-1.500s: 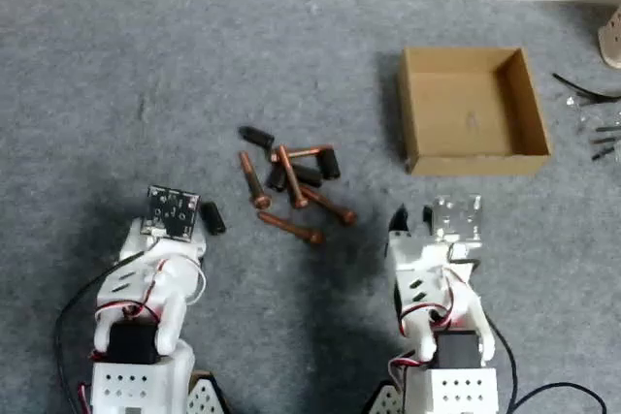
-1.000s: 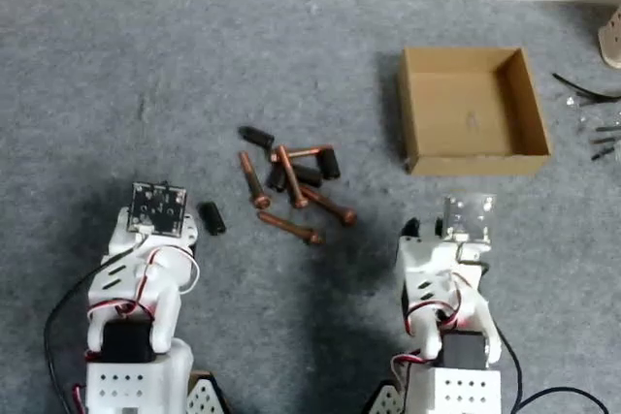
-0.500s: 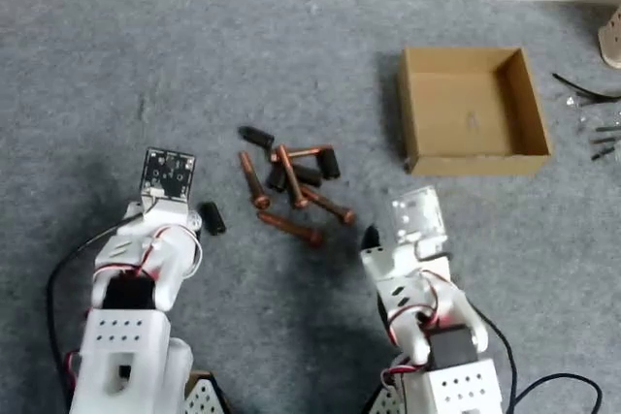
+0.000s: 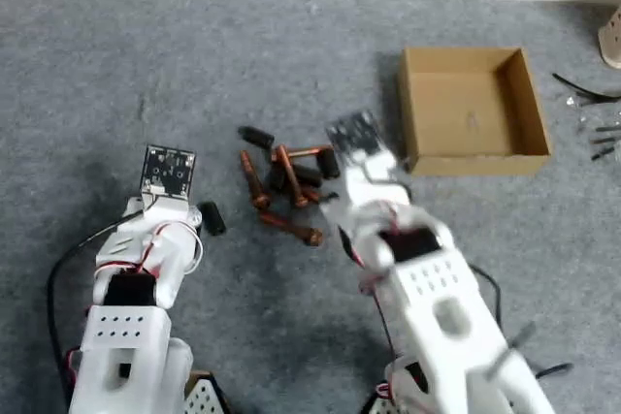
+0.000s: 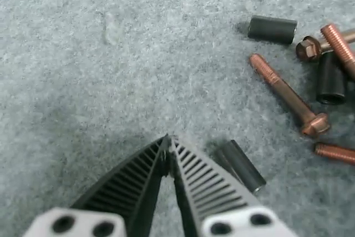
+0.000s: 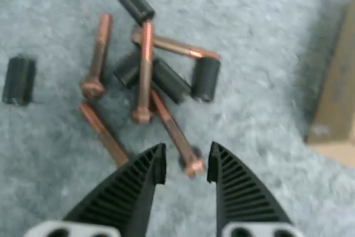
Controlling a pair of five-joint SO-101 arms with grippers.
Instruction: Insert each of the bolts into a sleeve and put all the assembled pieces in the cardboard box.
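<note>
Several copper bolts and black sleeves lie in a loose pile on the grey carpet. My right gripper is open just over the near end of the pile, with the head of one bolt between its fingertips. Sleeves lie crossed under the bolts. The right arm covers that end of the pile in the high view. My left gripper is shut and holds nothing. A lone black sleeve lies right beside it. The cardboard box stands open at the back right.
Small screws and dark tools lie on the carpet right of the box, and a pale object sits at the far right edge. The box wall is close to the pile. Open carpet stretches to the left and back.
The right arm has swung left from in front of the box and reached out over the bolt pile. The left arm has shifted a little near the lone sleeve.
</note>
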